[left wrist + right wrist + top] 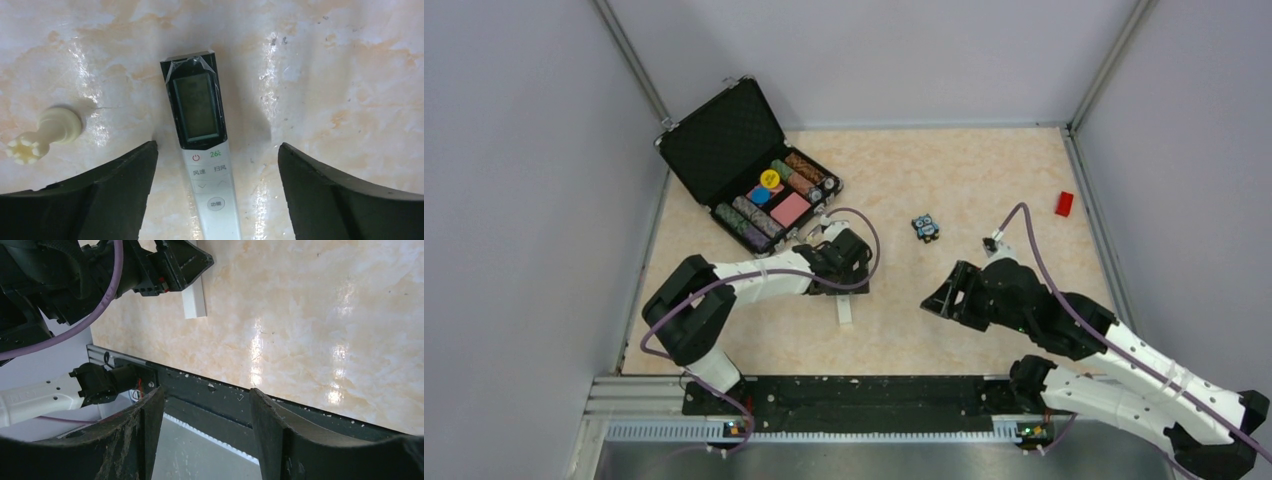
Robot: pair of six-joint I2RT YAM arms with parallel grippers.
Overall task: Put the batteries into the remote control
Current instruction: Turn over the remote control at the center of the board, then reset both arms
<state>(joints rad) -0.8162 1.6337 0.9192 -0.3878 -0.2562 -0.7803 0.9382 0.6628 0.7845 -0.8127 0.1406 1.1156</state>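
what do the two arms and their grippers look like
Both the left arm and right arm have white shells with black joints, and a purple cable loops along each to the wrist. The left gripper and right gripper are black, with two broad, curved fingers that taper to tips.

The left fingers (100, 200) stand spread wide, pointing down, while the right fingers (280, 440) hang apart and empty, facing the left arm (759, 276).
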